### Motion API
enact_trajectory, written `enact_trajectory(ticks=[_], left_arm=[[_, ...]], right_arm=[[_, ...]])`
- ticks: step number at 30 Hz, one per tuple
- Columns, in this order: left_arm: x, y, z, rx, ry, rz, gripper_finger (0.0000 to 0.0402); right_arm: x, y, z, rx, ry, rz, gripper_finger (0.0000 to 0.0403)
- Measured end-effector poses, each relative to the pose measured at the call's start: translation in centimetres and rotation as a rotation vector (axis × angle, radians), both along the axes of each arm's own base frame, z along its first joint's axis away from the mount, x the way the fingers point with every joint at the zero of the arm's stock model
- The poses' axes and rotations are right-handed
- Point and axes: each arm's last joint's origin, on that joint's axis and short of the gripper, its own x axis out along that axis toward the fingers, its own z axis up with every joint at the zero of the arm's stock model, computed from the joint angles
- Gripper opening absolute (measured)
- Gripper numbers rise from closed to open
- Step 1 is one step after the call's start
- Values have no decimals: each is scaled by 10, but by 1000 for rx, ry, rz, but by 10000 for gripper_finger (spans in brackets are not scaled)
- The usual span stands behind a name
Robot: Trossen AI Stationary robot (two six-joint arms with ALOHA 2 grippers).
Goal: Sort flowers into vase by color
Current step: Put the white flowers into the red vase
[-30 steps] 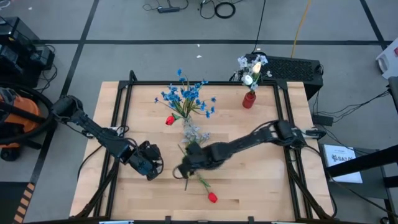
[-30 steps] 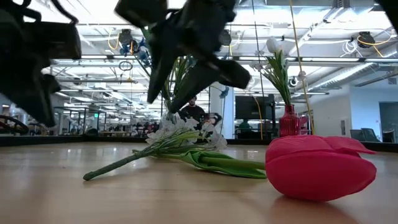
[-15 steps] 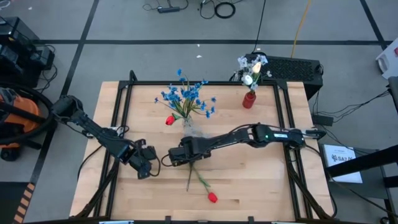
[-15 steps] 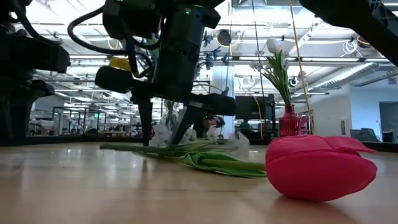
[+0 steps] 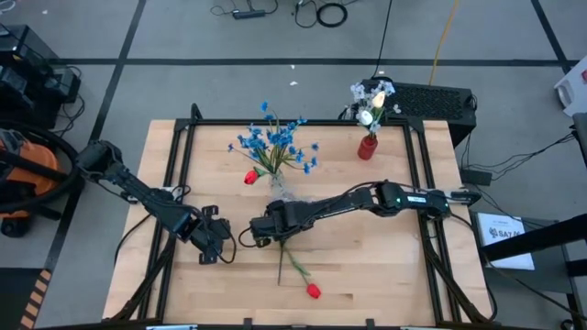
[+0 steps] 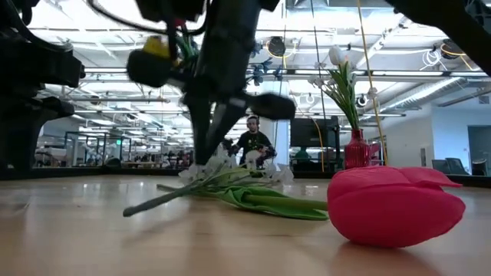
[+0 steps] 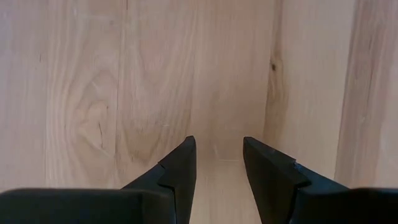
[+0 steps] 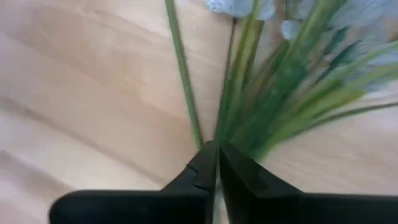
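Right gripper (image 5: 263,230) closing just above pale flower stem (image 8: 233,87)

the high view looks straight down from well above, taking in the whole wooden table (image 5: 367,275), both arms and the floor around it. the low view sits at table-top height, facing level across the boards into the room behind, very near a red tulip (image 6: 395,205) lying at its right; the same tulip shows in the high view near the table's front edge (image 5: 313,291). the left wrist view looks close down on bare wood. the right wrist view faces green stems (image 8: 249,93) from close by, which the low view also shows (image 6: 253,195).
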Motion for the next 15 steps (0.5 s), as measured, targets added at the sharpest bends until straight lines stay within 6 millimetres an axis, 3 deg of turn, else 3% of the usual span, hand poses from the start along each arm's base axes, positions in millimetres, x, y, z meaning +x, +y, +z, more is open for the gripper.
enact_trajectory(ticks=[8, 11, 15], left_arm=[[0, 0, 0, 0, 0, -1, 138], [0, 0, 0, 0, 0, -1, 138], [0, 0, 0, 2, -5, -18, 138]], right_arm=[[-33, 14, 45, -36, 108, 102, 2], [-41, 20, 58, -69, 88, 30, 9], [-37, 20, 60, -116, 15, -93, 26]])
